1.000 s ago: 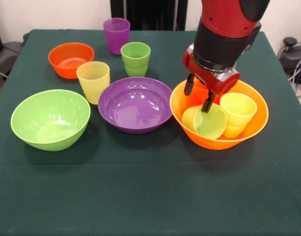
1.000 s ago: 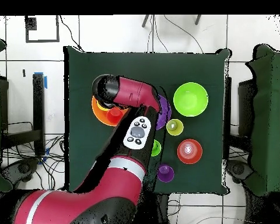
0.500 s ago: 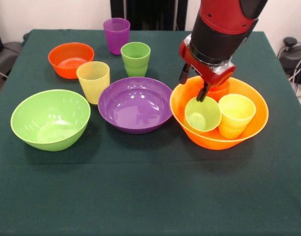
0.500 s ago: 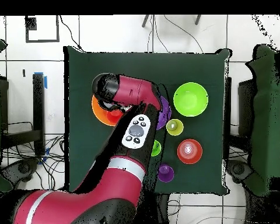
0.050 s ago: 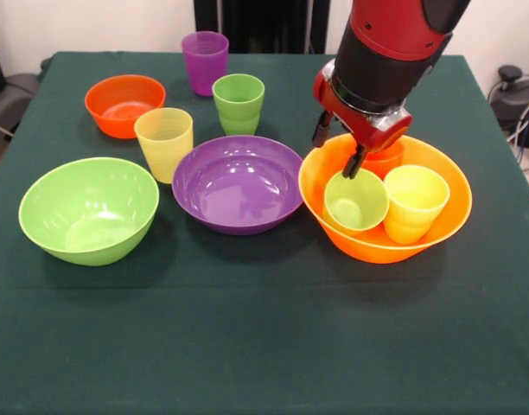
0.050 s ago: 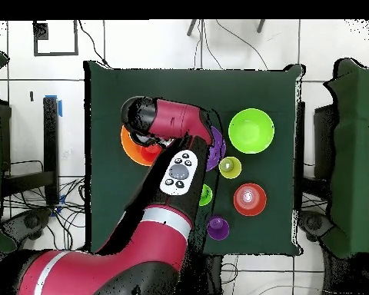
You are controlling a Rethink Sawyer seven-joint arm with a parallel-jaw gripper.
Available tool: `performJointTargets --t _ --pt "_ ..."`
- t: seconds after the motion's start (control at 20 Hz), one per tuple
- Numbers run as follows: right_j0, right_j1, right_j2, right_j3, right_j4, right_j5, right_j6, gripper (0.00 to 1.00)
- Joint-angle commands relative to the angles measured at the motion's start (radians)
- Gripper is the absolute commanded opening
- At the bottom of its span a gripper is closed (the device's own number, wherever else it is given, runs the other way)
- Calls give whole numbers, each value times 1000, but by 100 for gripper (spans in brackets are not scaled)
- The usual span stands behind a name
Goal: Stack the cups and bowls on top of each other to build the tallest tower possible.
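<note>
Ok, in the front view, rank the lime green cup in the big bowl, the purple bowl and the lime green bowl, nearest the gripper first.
From the gripper:
1. Lime green cup, just below it.
2. Purple bowl, to its left.
3. Lime green bowl, far left.

Red-and-black arm point(image 5: 394, 43), grey button pad point(image 6: 178, 172)

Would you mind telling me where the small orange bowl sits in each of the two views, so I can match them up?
Front view: the small orange bowl sits at upper left, toward the table's far side.
Overhead view: it sits at lower right, below the pale yellow cup.
Shared landmark: the purple cup, its close neighbour in both.
</note>
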Motion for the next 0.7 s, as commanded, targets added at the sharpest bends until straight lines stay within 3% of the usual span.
performJointTargets --t 0.05,0.35,0.7 --pt "-16 45 85 -23 -68 56 -11 100" --pt "-10 52 70 -35 -83 82 -13 100" --pt "-15 45 85 -11 -63 20 2 100"
